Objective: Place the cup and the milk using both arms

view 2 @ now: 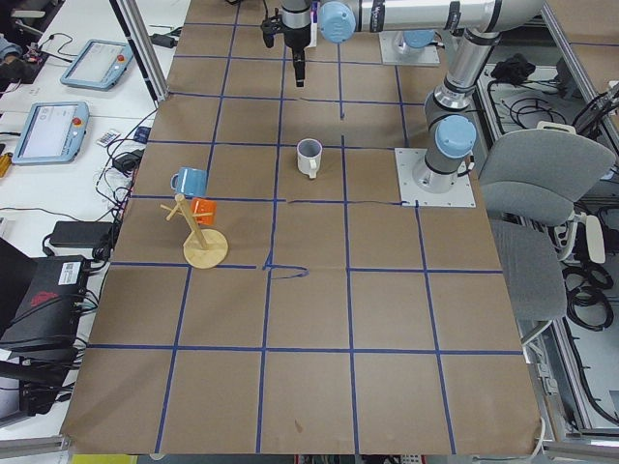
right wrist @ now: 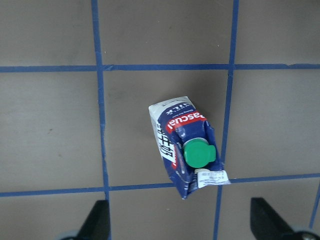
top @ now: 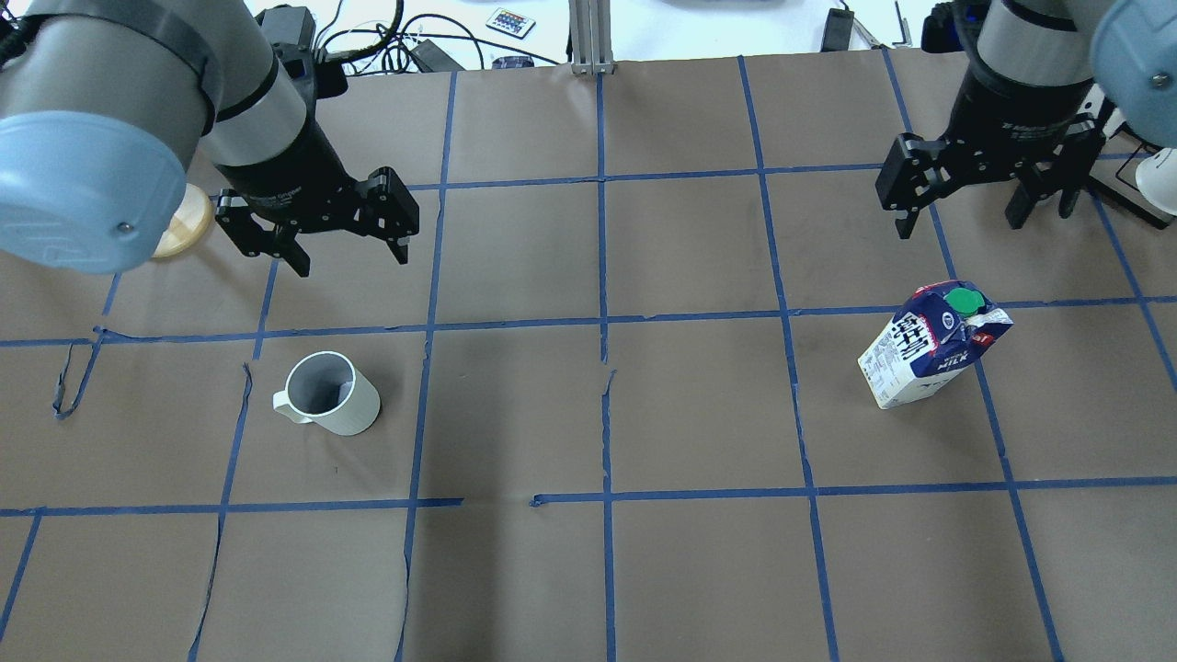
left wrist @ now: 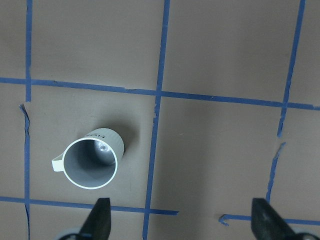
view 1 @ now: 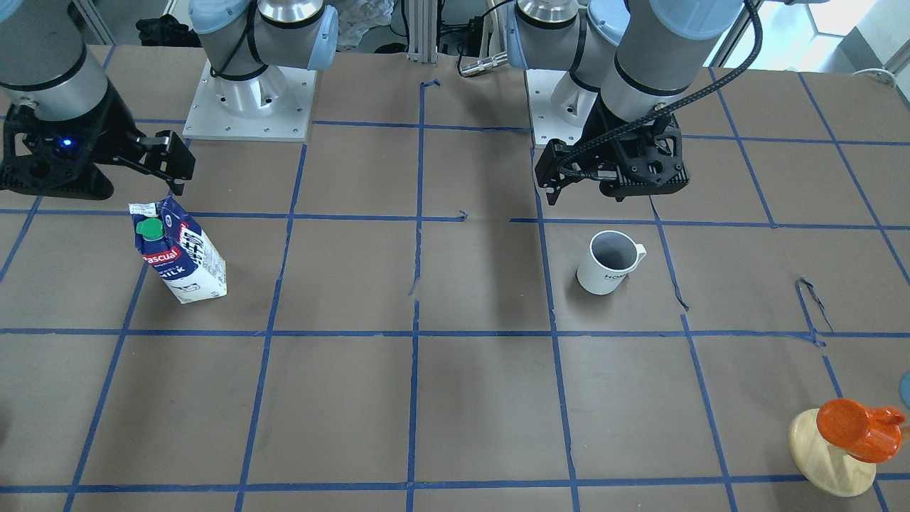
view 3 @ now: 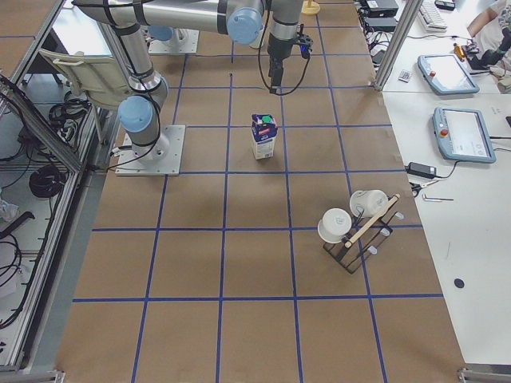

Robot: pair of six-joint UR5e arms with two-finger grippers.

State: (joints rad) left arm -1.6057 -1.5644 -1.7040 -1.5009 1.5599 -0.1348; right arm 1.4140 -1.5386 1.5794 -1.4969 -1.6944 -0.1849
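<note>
The white cup (view 1: 608, 264) stands upright on the brown table, its handle to one side; it also shows in the overhead view (top: 326, 393) and the left wrist view (left wrist: 92, 160). My left gripper (top: 349, 257) hovers open and empty above the table, just beyond the cup, its fingertips (left wrist: 100, 220) wide apart. The blue-and-white milk (view 1: 181, 252) carton with a green cap stands upright, also in the overhead view (top: 929, 345) and the right wrist view (right wrist: 187, 147). My right gripper (top: 961, 216) hovers open and empty, a little beyond the carton.
An orange cup on a round wooden stand (view 1: 857, 427) stands at the table's far corner on my left. A rack with white cups (view 3: 355, 223) stands on my right side. Both arm base plates (view 1: 249, 99) sit at the table's near edge. Blue tape lines grid the table.
</note>
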